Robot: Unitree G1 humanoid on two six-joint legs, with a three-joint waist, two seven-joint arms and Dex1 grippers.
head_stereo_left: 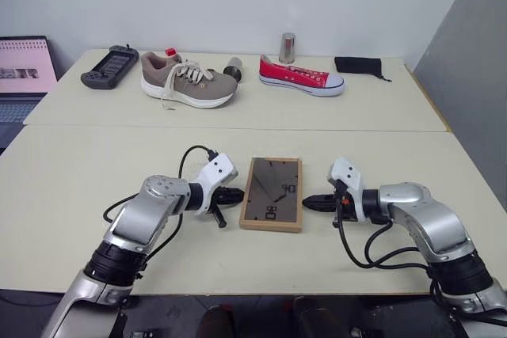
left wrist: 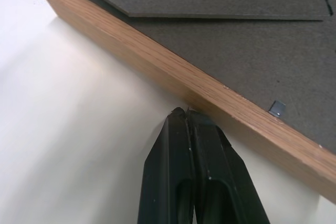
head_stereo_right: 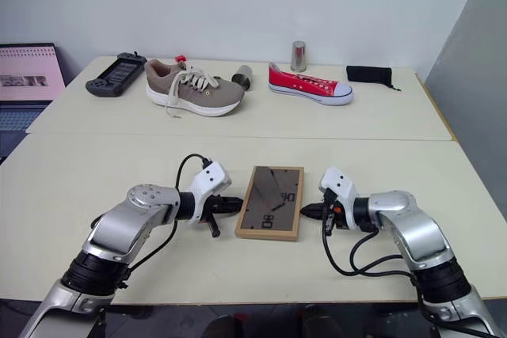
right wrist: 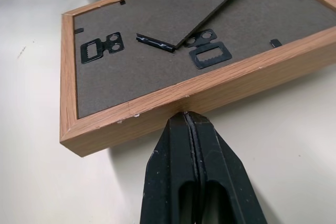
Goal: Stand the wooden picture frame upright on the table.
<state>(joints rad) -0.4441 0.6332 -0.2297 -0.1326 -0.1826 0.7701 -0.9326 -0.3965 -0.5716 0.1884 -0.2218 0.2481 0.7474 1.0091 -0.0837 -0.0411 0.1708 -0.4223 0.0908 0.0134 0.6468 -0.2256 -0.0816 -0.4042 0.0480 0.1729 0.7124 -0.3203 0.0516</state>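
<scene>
Large pale cream two-section table [head_stereo_left: 71, 187] bears all. Small rectangular light-wood picture frame [head_stereo_left: 272, 194] lies flat, dark back panel up, long axis running away from robot, on near section between grippers. Left gripper [head_stereo_left: 235, 195] clenched, tips against frame's left edge. Right gripper [head_stereo_left: 310, 203] clenched, tips at right edge; both arms angled inward.

Lighting even and bright, diffuse from overhead. Soft short shadows lie under the arms on the worktop [head_stereo_left: 71, 187]. Mild glare on the wooden picture frame [head_stereo_left: 272, 194] back panel. Wrist views sharp; near fingers slightly soft.
</scene>
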